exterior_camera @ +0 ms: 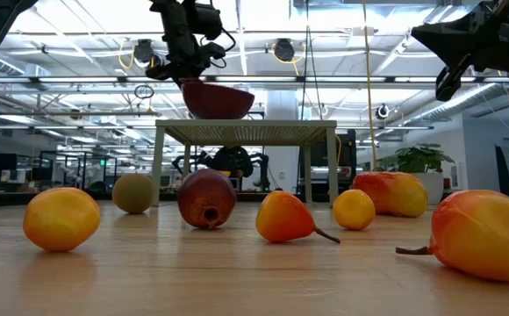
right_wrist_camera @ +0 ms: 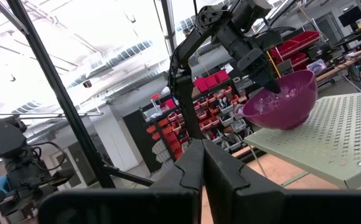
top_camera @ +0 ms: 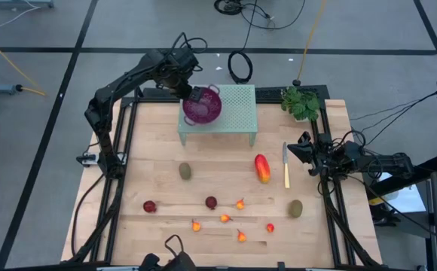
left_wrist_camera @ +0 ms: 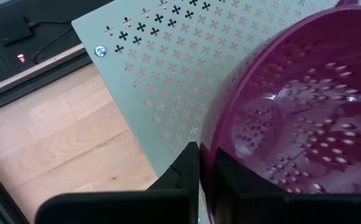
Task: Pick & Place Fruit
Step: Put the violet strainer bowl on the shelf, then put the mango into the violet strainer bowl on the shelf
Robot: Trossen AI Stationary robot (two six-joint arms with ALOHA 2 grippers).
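The toy fruits lie on the wooden table in the high view: a red-orange oblong (top_camera: 262, 168), two brown-green ovals (top_camera: 184, 172) (top_camera: 296, 208), two dark red balls (top_camera: 150, 206) (top_camera: 211, 202), and several tiny orange-red ones around (top_camera: 224, 218). No gripper touches any of them. My left gripper (top_camera: 194, 96) is over the green perforated stand (top_camera: 237, 113) at the table's far side, shut on the purple mesh bowl (top_camera: 202, 108). My right gripper (top_camera: 297, 147) hovers shut near the table's right edge, above the far end of the yellow-handled knife (top_camera: 285, 167). My left gripper (left_wrist_camera: 206, 152) pinches the bowl's rim (left_wrist_camera: 208, 134) on its far-left side, one finger (left_wrist_camera: 183, 171) outside the wall and one (left_wrist_camera: 233, 177) inside. It comes from above, slanting down. The bowl (exterior_camera: 218, 98) is at the stand's top; whether it rests there or is just clear, I cannot tell.
A small green plant (top_camera: 301, 102) stands at the table's far right corner. The stand's legs (exterior_camera: 160, 167) rise from the table behind the fruit. Bare wood lies between the stand and the rows of fruit. Black frame rails run along both side edges.
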